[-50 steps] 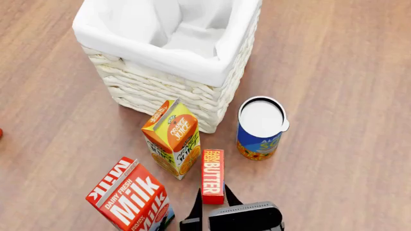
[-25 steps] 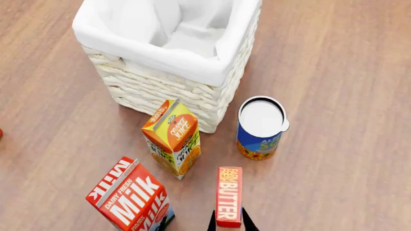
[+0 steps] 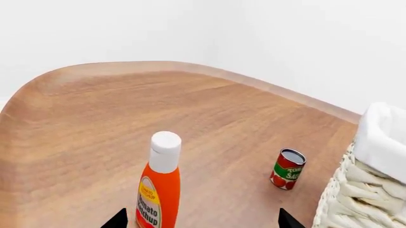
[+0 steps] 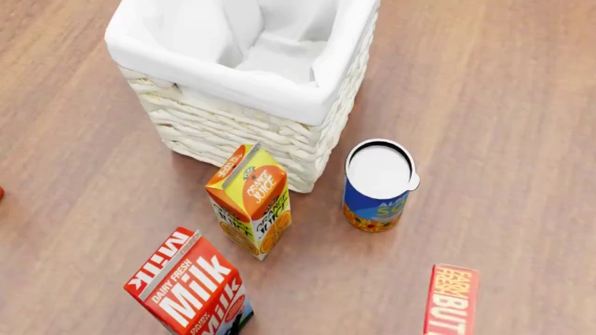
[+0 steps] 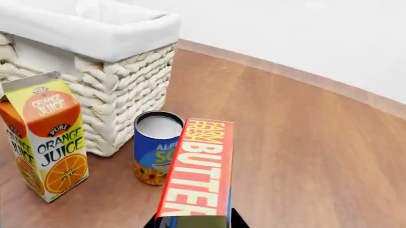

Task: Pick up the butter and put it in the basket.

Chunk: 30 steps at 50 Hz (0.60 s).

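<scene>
The butter (image 5: 198, 171), a slim red-orange box with white lettering, stands upright between the fingers of my right gripper (image 5: 193, 224), which is shut on its lower end. In the head view the butter (image 4: 451, 301) shows at the bottom right, clear of the cartons, and the gripper itself is out of frame. The basket (image 4: 233, 84), cream wicker with a white liner, sits at the far side; in the right wrist view the basket (image 5: 120, 90) is ahead, past the can. My left gripper (image 3: 201, 221) is open with nothing between its fingers, off by the basket's (image 3: 371, 185) side.
An orange juice carton (image 4: 250, 202) and a blue can (image 4: 377, 185) stand just in front of the basket. A milk carton (image 4: 191, 286) lies nearer. A ketchup bottle (image 3: 159, 187) and a tomato sauce can (image 3: 287, 169) stand before the left gripper, near the table's curved edge (image 3: 190, 66).
The butter has left its spot beside the juice carton and moved right and toward me in the right gripper. The gripper has dropped out of the head view.
</scene>
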{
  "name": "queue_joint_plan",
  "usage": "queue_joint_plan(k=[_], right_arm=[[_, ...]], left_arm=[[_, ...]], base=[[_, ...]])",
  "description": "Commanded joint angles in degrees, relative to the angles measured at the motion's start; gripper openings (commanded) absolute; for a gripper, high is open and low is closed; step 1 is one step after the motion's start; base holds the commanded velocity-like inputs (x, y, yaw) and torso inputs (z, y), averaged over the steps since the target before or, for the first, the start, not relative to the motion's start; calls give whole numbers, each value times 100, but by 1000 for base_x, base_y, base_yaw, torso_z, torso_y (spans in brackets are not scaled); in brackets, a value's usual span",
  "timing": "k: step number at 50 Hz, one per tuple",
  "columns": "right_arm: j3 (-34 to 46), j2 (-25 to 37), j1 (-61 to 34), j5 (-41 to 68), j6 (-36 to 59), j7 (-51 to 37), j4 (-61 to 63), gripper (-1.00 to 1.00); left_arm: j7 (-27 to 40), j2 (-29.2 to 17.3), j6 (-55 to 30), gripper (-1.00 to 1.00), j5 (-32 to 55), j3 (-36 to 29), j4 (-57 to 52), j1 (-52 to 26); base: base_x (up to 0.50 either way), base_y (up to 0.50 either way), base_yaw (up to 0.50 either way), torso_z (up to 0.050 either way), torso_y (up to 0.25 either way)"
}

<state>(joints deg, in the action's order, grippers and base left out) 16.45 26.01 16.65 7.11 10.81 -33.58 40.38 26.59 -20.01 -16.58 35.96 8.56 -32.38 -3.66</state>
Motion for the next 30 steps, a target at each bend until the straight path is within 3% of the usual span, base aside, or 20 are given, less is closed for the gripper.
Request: queue_joint_plan(k=[1,11,20,24,30], right_arm=[[-599,380,299,-196,582,-228,1066,-100],[-1214,807,-498,633,2036,29,1735,-100],[-1974,2007,-2515,3534,3674,-573,1866,-100],[-2170,2202,-3592,4632,4289,-644,1569,-100],[-2067,2295,-4768,5360,4780,-581,878,-100]], left_arm=[[-40,12,85,100,-25,-24,128,-51],[-3,13,96,100,-14,-30,80,-13],[8,34,125,100,-34,-82,65,8],[10,59,148,100,-75,-135,81,2],[33,70,134,100,-81,-176,107,-45]], base=[[0,0,0,0,0],[0,0,0,0,1],[0,0,0,0,1],[0,0,0,0,0],[0,0,0,3,2]])
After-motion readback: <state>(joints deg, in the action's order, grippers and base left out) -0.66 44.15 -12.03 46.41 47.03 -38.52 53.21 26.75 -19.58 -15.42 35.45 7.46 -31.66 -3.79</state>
